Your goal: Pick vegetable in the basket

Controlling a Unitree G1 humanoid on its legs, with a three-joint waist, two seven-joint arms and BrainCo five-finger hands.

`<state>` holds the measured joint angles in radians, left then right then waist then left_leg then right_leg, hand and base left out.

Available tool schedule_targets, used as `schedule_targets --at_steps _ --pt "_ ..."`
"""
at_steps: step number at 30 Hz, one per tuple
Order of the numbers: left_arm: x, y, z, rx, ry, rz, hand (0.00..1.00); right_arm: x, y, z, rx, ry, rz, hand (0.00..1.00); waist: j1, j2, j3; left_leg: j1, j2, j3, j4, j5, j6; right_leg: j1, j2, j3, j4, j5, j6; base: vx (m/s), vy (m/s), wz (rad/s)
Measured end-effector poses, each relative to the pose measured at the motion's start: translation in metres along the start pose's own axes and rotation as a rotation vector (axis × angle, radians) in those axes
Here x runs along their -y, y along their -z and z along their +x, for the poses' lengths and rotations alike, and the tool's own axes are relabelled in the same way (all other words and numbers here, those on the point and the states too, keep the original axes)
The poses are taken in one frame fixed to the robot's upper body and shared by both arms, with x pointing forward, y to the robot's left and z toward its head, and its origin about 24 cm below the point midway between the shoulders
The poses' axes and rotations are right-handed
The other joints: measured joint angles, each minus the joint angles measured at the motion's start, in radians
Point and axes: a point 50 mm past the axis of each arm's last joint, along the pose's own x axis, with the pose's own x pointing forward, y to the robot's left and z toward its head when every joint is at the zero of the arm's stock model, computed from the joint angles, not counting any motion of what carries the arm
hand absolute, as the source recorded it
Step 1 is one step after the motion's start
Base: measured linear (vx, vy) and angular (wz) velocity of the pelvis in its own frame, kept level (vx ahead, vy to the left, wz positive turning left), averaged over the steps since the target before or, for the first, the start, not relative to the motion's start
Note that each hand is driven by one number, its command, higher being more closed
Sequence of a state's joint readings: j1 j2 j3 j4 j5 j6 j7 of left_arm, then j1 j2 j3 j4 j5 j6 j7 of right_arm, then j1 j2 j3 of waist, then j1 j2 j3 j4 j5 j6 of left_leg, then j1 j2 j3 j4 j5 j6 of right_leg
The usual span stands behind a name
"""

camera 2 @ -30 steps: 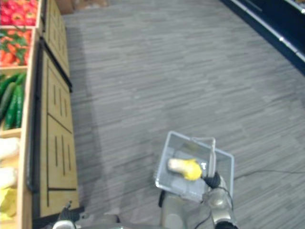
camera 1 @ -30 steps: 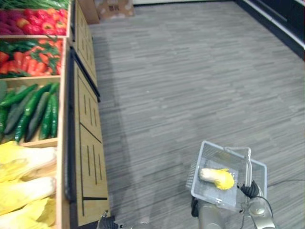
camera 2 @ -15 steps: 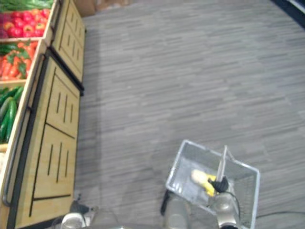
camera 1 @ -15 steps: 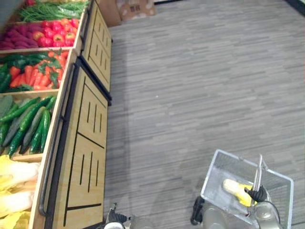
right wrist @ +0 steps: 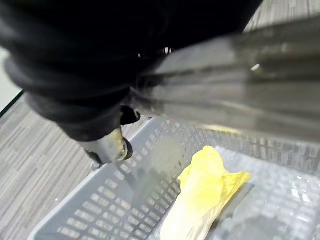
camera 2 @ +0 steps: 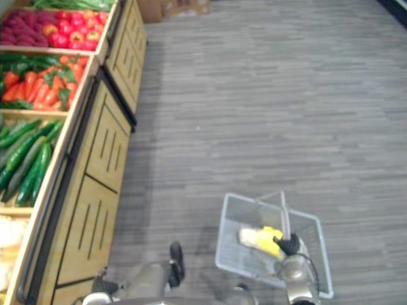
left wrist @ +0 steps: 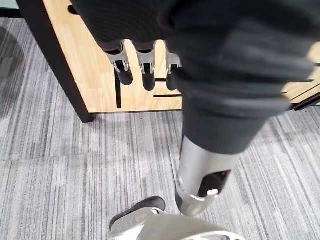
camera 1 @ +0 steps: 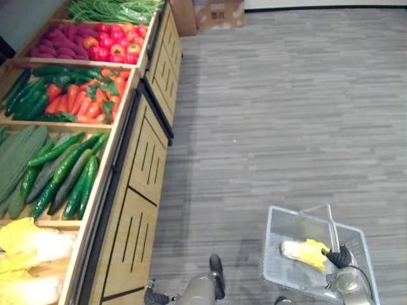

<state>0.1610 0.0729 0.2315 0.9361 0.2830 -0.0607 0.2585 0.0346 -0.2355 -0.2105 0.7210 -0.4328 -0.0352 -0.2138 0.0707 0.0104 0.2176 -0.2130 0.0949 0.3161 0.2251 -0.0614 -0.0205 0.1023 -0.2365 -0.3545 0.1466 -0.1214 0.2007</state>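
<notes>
The yellow leafy cabbage (camera 1: 305, 251) in the grey mesh basket (camera 1: 275, 248) looks light and soft; I would grasp its firmer pale base. The right robot hand (camera 1: 340, 257) is clamped on the handle (camera 1: 330, 223).

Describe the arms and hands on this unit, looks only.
Left hand: dark ribbed cover over its back and wrist, silver fingers with rounded dark tips. Right hand matches: black ribbed cover, a silver finger ending in a dark tip. The right forearm is a smooth silver-grey tube.
</notes>
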Motion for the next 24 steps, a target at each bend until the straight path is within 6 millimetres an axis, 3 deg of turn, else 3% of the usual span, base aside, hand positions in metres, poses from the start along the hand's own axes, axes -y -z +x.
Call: schedule_targets --at_steps 2,3,4,5,6,7,8,10,14,16,17,19,20,21,22,24 --pt "0.001 0.005 -0.002 -0.017 0.005 0.008 0.0 -0.008 0.0 -0.002 -0.002 -0.028 0.002 1.0 -0.006 -0.004 -0.003 0.054 0.001 0.004 -0.046 -0.015 0.01 -0.107 -0.037 0.065 0.266 0.003 0.013 0.14 0.16 -0.19" --pt "-0.004 0.008 -0.002 -0.015 0.004 0.04 0.0 -0.018 0.001 -0.006 -0.006 -0.055 0.007 1.0 -0.016 -0.038 -0.016 0.086 -0.014 0.01 -0.075 -0.017 0.011 -0.208 -0.078 0.125 0.455 0.034 0.031 0.14 0.119 -0.01" --pt "-0.007 0.009 -0.001 -0.013 0.001 0.056 0.0 -0.022 0.002 -0.009 -0.011 -0.069 0.011 1.0 -0.018 -0.058 -0.017 0.107 -0.028 0.012 -0.089 -0.019 0.012 -0.243 -0.094 0.153 0.53 0.063 0.022 0.18 0.074 0.02" --pt "-0.014 0.012 -0.001 -0.017 -0.011 0.071 0.0 -0.029 0.004 -0.012 -0.021 -0.086 0.023 1.0 -0.026 -0.09 -0.018 0.163 -0.046 0.008 -0.13 -0.023 0.017 -0.295 -0.117 0.194 0.654 0.175 0.014 0.17 0.042 0.03" --pt "-0.015 0.013 -0.001 -0.02 -0.013 0.074 0.0 -0.03 0.003 -0.012 -0.019 -0.086 0.025 1.0 -0.03 -0.09 -0.016 0.184 -0.044 0.002 -0.145 -0.025 0.022 -0.31 -0.114 0.205 0.693 0.207 0.017 0.26 0.04 0.12" --pt "-0.018 0.015 -0.001 -0.023 -0.022 0.079 0.0 -0.03 0.003 -0.012 -0.022 -0.081 0.033 1.0 -0.034 -0.09 -0.014 0.207 -0.039 -0.007 -0.15 -0.035 0.037 -0.331 -0.108 0.193 0.73 0.142 -0.007 0.26 0.015 0.2" --pt "-0.021 0.013 0.001 -0.023 -0.028 0.081 0.0 -0.029 0.003 -0.012 -0.022 -0.079 0.035 1.0 -0.039 -0.096 -0.016 0.224 -0.033 -0.02 -0.149 -0.05 0.04 -0.347 -0.097 0.166 0.719 0.048 -0.024 0.26 0.004 0.3" --pt "-0.023 0.008 0.002 -0.005 -0.037 0.073 0.0 -0.029 0.003 -0.012 -0.022 -0.075 0.037 1.0 -0.044 -0.096 -0.015 0.238 -0.024 -0.028 -0.149 -0.055 0.038 -0.362 -0.068 0.128 0.636 -0.009 -0.055 0.21 -0.036 0.3" --pt "-0.028 0.0 0.005 0.011 -0.063 0.039 0.0 -0.028 0.004 -0.012 -0.027 -0.072 0.039 1.0 -0.051 -0.086 -0.01 0.256 -0.005 -0.079 -0.152 -0.065 0.021 -0.384 0.029 0.146 0.179 0.002 -0.056 0.32 -0.153 0.42" --pt "-0.029 -0.005 0.007 0.021 -0.067 0.037 0.0 -0.018 0.006 -0.01 -0.04 -0.025 0.069 1.0 -0.055 -0.081 -0.007 0.278 0.014 -0.119 -0.149 -0.092 -0.022 -0.383 0.035 0.211 -0.012 0.075 -0.05 0.36 -0.302 0.56" --pt "-0.029 -0.005 0.007 0.021 -0.066 0.037 0.0 -0.016 0.008 -0.009 -0.048 -0.017 0.074 1.0 -0.055 -0.084 -0.008 0.288 0.019 -0.131 -0.149 -0.103 -0.041 -0.379 0.032 0.224 -0.044 0.091 -0.05 0.35 -0.332 0.47" --pt "-0.031 -0.004 0.009 0.011 -0.068 0.045 0.0 -0.016 0.014 -0.012 -0.069 -0.015 0.074 1.0 -0.055 -0.085 -0.006 0.318 0.042 -0.165 -0.145 -0.128 -0.092 -0.354 0.036 0.222 -0.05 0.249 -0.061 0.35 -0.347 0.42" --pt "-0.019 -0.003 0.007 0.002 -0.037 0.039 0.0 -0.013 0.015 -0.011 -0.074 -0.011 0.066 1.0 -0.053 -0.046 -0.011 0.319 0.081 -0.169 -0.149 -0.12 -0.113 -0.355 0.07 0.191 -0.01 0.222 -0.09 0.26 -0.268 0.33" --pt "-0.015 -0.004 0.006 0.001 -0.027 0.031 0.0 -0.012 0.014 -0.01 -0.071 -0.009 0.067 1.0 -0.053 -0.035 -0.009 0.32 0.097 -0.167 -0.154 -0.11 -0.126 -0.365 0.081 0.182 0.022 0.196 -0.097 0.4 -0.42 0.37" --pt "-0.008 -0.003 0.005 -0.004 -0.011 0.021 0.0 -0.012 0.011 -0.009 -0.063 -0.008 0.07 1.0 -0.062 -0.011 -0.014 0.324 0.133 -0.167 -0.155 -0.074 -0.163 -0.393 0.096 0.15 0.122 0.124 -0.121 0.21 -0.226 0.28" --pt "-0.008 -0.003 0.005 -0.005 -0.011 0.021 0.0 -0.012 0.01 -0.008 -0.06 -0.006 0.07 1.0 -0.066 -0.007 -0.015 0.324 0.147 -0.171 -0.15 -0.053 -0.182 -0.4 0.098 0.132 0.175 0.075 -0.134 0.25 -0.265 0.39"
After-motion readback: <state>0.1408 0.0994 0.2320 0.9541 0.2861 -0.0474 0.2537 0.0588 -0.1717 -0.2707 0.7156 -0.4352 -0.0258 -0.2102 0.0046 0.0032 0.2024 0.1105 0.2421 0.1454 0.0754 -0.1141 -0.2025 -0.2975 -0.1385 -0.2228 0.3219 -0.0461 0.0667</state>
